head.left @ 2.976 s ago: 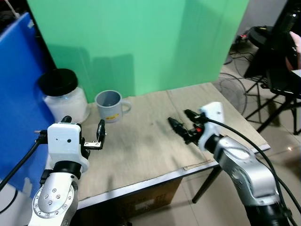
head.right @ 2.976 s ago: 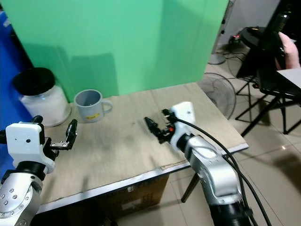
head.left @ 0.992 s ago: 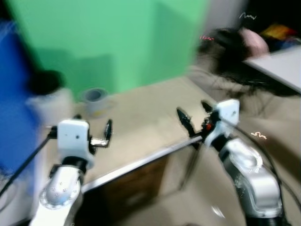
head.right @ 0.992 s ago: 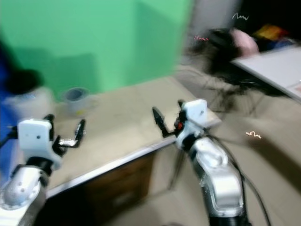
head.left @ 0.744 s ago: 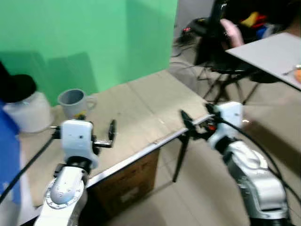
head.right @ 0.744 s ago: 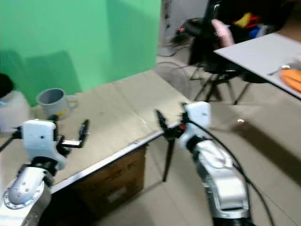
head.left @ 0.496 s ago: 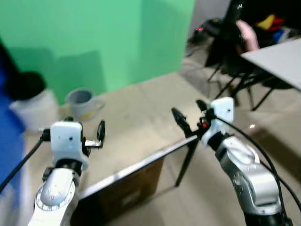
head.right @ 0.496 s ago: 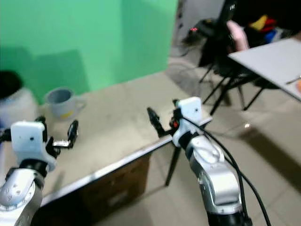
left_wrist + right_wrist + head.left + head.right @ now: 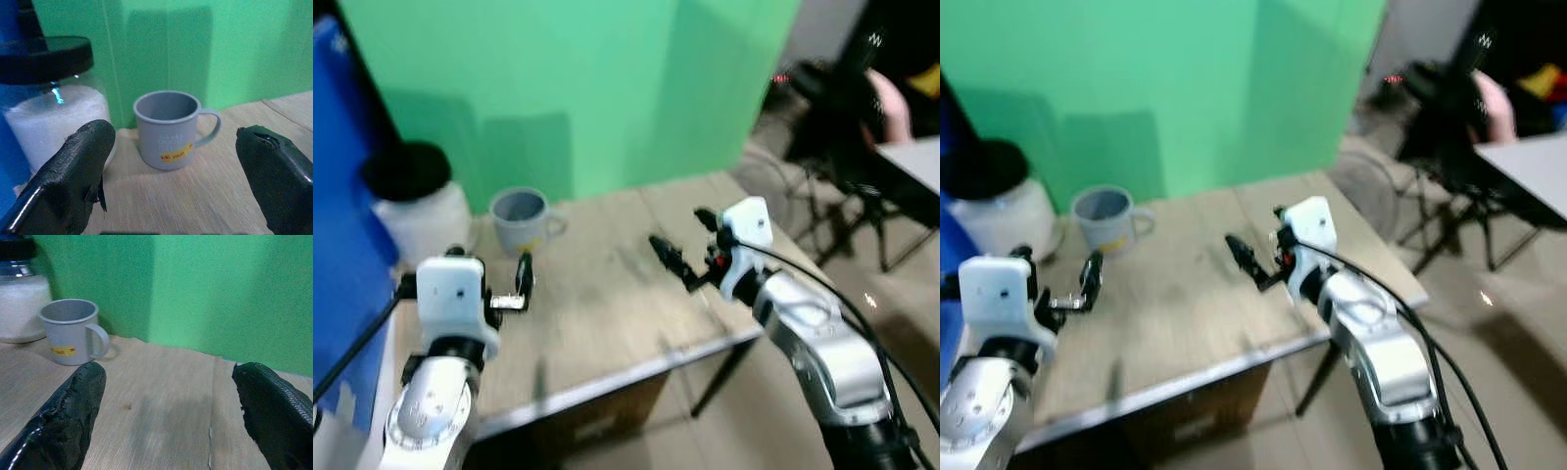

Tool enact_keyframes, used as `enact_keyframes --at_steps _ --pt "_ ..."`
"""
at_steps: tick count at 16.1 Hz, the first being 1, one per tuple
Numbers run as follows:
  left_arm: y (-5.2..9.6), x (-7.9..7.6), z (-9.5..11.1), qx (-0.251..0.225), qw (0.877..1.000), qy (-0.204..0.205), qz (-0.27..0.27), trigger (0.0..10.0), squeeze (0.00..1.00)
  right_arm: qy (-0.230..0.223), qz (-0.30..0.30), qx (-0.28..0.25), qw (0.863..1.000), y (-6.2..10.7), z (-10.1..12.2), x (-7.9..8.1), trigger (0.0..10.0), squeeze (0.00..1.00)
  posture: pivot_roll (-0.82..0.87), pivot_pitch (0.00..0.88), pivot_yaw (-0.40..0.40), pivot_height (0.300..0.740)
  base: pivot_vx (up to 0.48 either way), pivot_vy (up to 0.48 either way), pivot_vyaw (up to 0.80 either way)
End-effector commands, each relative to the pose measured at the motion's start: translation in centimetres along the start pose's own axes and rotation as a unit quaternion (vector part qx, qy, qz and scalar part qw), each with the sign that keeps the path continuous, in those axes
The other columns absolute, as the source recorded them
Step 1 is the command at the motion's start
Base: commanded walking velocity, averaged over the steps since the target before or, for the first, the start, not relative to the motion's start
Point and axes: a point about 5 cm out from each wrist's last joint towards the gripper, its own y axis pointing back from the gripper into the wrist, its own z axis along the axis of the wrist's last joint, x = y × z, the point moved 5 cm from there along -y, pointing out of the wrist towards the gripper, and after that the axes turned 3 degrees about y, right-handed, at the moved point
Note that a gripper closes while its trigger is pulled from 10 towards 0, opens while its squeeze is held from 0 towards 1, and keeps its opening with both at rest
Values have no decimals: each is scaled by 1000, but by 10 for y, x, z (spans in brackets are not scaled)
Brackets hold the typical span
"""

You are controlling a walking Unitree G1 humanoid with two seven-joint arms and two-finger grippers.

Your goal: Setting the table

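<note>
A grey mug (image 9: 521, 217) with a yellow label stands upright at the back of the wooden table (image 9: 607, 304), next to a glass jar (image 9: 416, 201) with a black lid and white contents. My left gripper (image 9: 489, 269) hovers open over the table's left part, in front of the mug. In the left wrist view, the mug (image 9: 167, 128) sits between the two black fingers (image 9: 83, 161), well ahead of them. My right gripper (image 9: 688, 243) hangs open above the table's right half and holds nothing. The right wrist view has the mug (image 9: 73, 331) far off to one side.
A green backdrop (image 9: 578, 88) rises behind the table and a blue panel (image 9: 342, 225) stands at its left. A cardboard box (image 9: 597, 426) sits under the table. Right of the table are black stand legs (image 9: 842, 196), a white tabletop corner (image 9: 915, 162) and a person's pink sleeve (image 9: 893, 103).
The camera has swung back left toward the table, so the whole scene shifted right. Both grippers stay open and empty but have moved and turned; mug and jar have not moved.
</note>
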Motion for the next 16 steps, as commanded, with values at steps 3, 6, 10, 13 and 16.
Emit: enact_keyframes --at_steps 3,6,10,13,16 --pt "5 -11 3 0 1000 -5 -21 10000 0 17 25 14 999 -3 -7 2 10000 0 0 14 -59 740 169 0 800" --pt "5 -20 4 2 999 7 -52 10000 0 11 25 19 999 -8 -13 -6 10000 0 -4 15 -54 740 0 0 267" --pt "8 -39 0 16 992 11 -121 10000 0 34 62 10 997 -25 -8 -10 10000 1000 -5 18 -59 740 0 0 0" --pt "7 -44 1 21 988 15 -150 10000 0 44 109 12 993 -41 -12 -7 10000 1000 -8 24 -57 740 0 0 0" --pt "9 -52 1 28 981 20 -191 10000 0 52 129 21 990 -60 -16 -10 10000 1000 -11 36 -48 740 0 0 0"
